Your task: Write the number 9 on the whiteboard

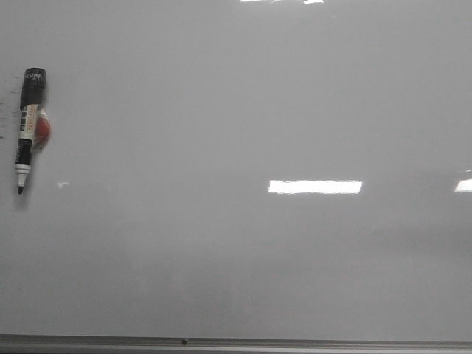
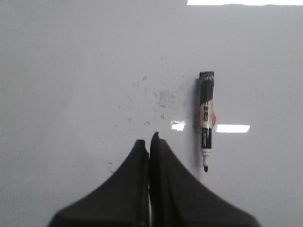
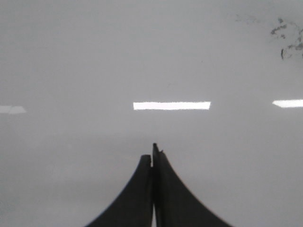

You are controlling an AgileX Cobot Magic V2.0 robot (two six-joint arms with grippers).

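Observation:
The whiteboard (image 1: 243, 110) is a glossy pale grey board that fills the front view, with a grey metal edge strip along the near side. No number 9 shows on it. A marker pen (image 1: 27, 125) with a black end and bare tip lies at the far left of the board. It also shows in the left wrist view (image 2: 206, 120), beside faint black smudges (image 2: 163, 97). My left gripper (image 2: 148, 140) is shut and empty, held back from the board. My right gripper (image 3: 154, 153) is shut and empty above bare board. Neither gripper shows in the front view.
Bright rectangular light reflections (image 1: 315, 186) lie on the board. Dark ink smudges (image 3: 286, 40) show in the right wrist view. The metal edge strip (image 1: 221, 344) runs along the board's near side.

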